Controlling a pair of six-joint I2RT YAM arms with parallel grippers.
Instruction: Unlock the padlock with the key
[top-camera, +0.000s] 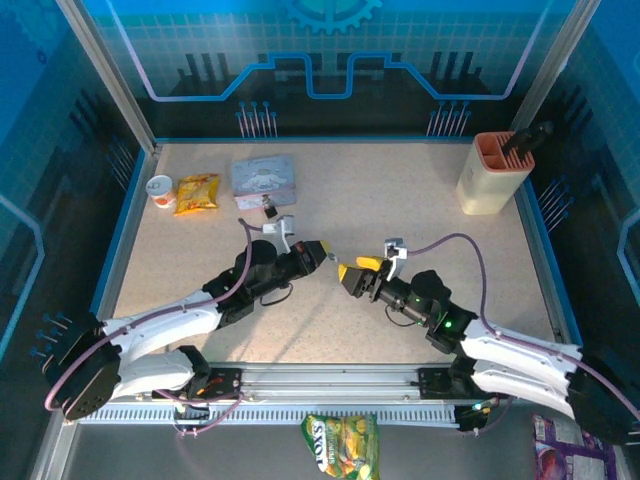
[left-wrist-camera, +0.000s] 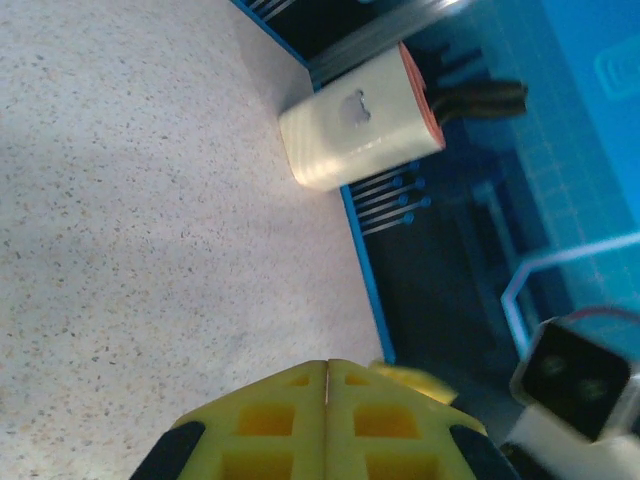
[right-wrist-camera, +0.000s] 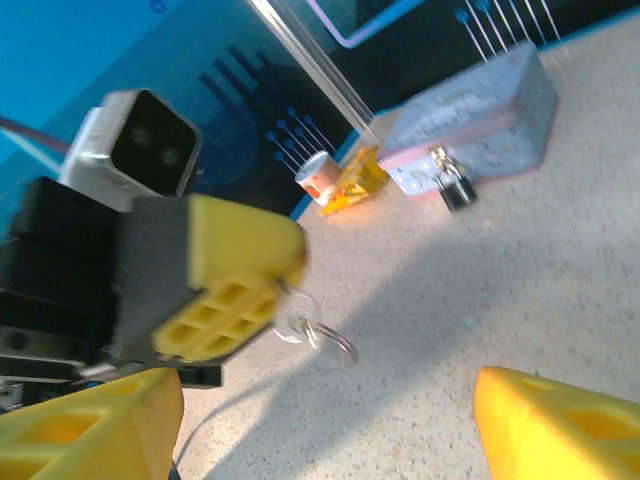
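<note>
Padlock (right-wrist-camera: 455, 188) is small and dark and sits against the front of the grey-blue tin (top-camera: 263, 180), at the far left of the speckled beige table (top-camera: 400, 200). From the right wrist camera its thin shackle points up at the tin's face, though whether it hooks onto anything there is too small to tell.

The key (right-wrist-camera: 296, 322) hangs from the tips of the left gripper (top-camera: 325, 252), whose yellow fingers (left-wrist-camera: 290, 420) are pressed flat together, closed on it. A thin wire ring (right-wrist-camera: 335, 345) dangles beside the key, above the tabletop. The right gripper (top-camera: 350, 272) faces it from just beside, fingers (right-wrist-camera: 90, 430) spread wide apart and holding nothing. Both grippers hover over the middle of the table, well apart from the padlock.

A blue rim (top-camera: 125, 215) frames the table, and dark blue panels enclose it on three sides. A small cup (top-camera: 160, 188) and a yellow snack packet (top-camera: 197, 192) lie left of the tin. A cream holder (top-camera: 493, 172) with an orange top stands in the far right corner. Bare surface stretches between the tin and the holder and along the right side. Off the near edge lies a green snack bag (top-camera: 342, 445).
</note>
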